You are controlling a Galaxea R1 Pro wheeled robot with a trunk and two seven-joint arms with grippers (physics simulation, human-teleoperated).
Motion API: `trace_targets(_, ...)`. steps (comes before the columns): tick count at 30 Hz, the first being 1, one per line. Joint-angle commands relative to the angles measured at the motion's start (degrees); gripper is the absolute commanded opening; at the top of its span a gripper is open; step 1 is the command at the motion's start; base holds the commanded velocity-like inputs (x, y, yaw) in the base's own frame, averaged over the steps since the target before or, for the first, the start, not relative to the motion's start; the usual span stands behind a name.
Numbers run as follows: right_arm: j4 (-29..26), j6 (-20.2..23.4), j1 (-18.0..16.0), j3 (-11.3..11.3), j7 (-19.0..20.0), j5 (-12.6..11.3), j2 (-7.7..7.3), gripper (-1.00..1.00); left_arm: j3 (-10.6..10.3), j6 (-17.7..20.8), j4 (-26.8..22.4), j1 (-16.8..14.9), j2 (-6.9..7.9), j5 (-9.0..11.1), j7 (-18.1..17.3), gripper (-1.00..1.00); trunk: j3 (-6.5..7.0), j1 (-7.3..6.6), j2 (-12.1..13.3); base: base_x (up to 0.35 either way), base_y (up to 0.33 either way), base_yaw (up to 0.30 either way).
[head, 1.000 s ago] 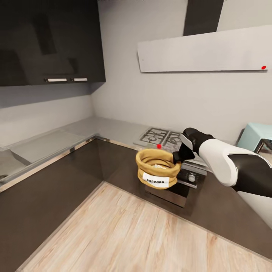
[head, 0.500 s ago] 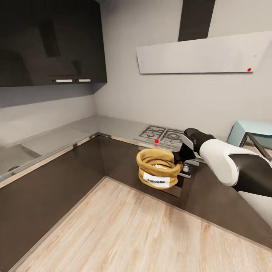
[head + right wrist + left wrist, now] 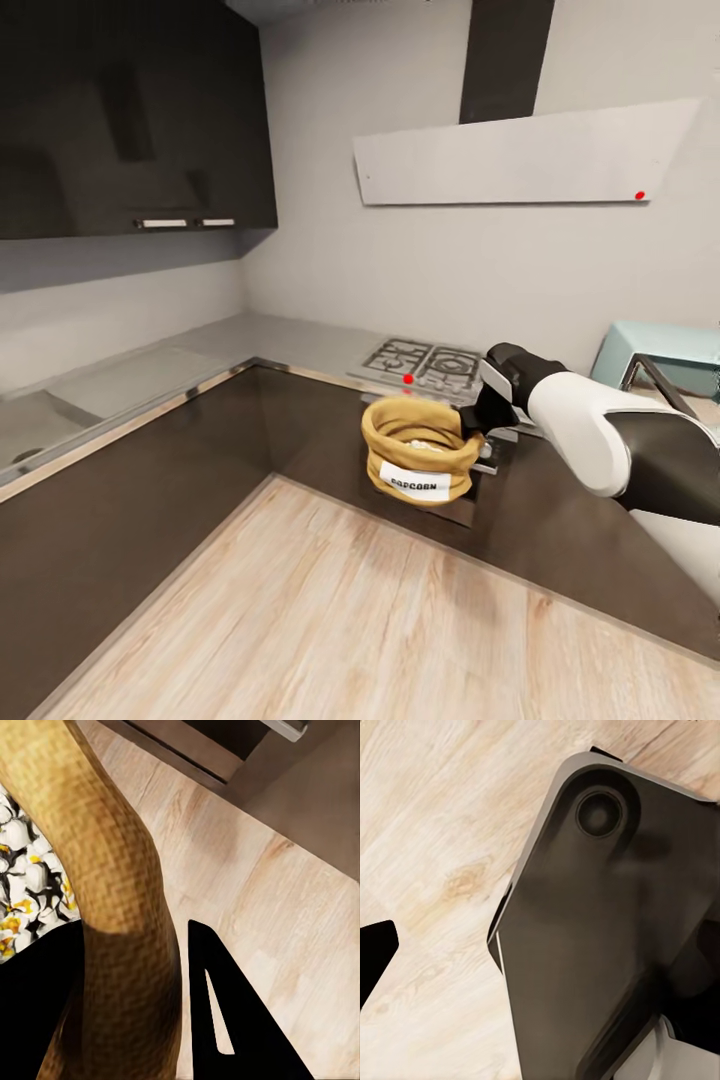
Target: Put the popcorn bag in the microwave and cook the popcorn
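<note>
Pale wood floor (image 3: pixel 330 610) spreads across the foreground, dark glossy cabinets (image 3: pixel 130 500) wrapping round it in an L. Above the boards, the right gripper (image 3: pixel 478 418) has the popcorn bag (image 3: pixel 418 448) by its rolled rim, one finger inside and one outside, clamped on the tan fabric; the bag hangs in the air before the built-in oven (image 3: pixel 455 500), label facing out. Popcorn (image 3: pixel 22 892) shows white and yellow inside it. The left gripper's opening — can't tell. Behind, glossy grey countertop (image 3: pixel 150 375) runs into the corner, then the steel hob (image 3: pixel 425 362). Far right, the mint-blue microwave (image 3: pixel 665 355) sits against the grey wall (image 3: pixel 420 260), range hood (image 3: pixel 520 155) overhead.
</note>
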Motion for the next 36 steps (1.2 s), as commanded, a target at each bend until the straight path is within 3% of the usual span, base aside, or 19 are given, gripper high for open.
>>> trace_targets(1,0.1,0.04,0.08,0.01,0.57,0.6,0.0,-1.0,-0.02,-0.12,-0.08,0.01,-0.02,0.23,0.17,1.0,-0.01,0.01,-0.05,0.0,0.0,-0.043)
trace_targets(16,0.02,0.04,0.39,0.02,0.61,0.66,-0.28,-1.0,0.01,-0.12,-0.08,0.01,-0.02,0.23,0.17,1.0,0.08,0.01,-0.05,0.0,0.0,-0.004)
trace_targets(18,0.01,0.04,3.26,0.01,0.82,0.52,-1.14,-1.0,-0.01,-0.12,-0.08,0.01,-0.02,0.23,0.17,1.0,0.08,0.01,-0.05,0.0,0.0,0.0)
trace_targets(25,0.07,0.04,6.78,-0.04,0.91,0.32,-1.23,-1.0,0.01,-0.12,-0.08,0.01,-0.02,0.23,0.17,1.0,0.08,0.01,-0.05,0.0,0.0,0.0)
trace_targets(28,0.09,-3.89,8.73,-0.15,0.94,0.2,-1.31,-1.0,0.02,-0.12,-0.08,0.01,-0.02,0.31,0.17,1.0,0.08,0.01,-0.05,0.0,0.0,0.0)
trace_targets(31,0.16,-8.33,9.24,-0.24,1.36,0.06,-2.97,-1.0,0.02,-0.12,-0.08,0.01,-0.02,0.32,0.17,1.0,0.08,0.01,-0.05,0.0,0.0,0.0)
trace_targets(36,0.15,-10.56,10.65,-0.27,3.5,0.12,-4.33,-1.0,0.02,-0.12,-0.08,0.01,-0.02,0.32,0.17,1.0,0.08,0.01,-0.05,0.0,0.0,0.0)
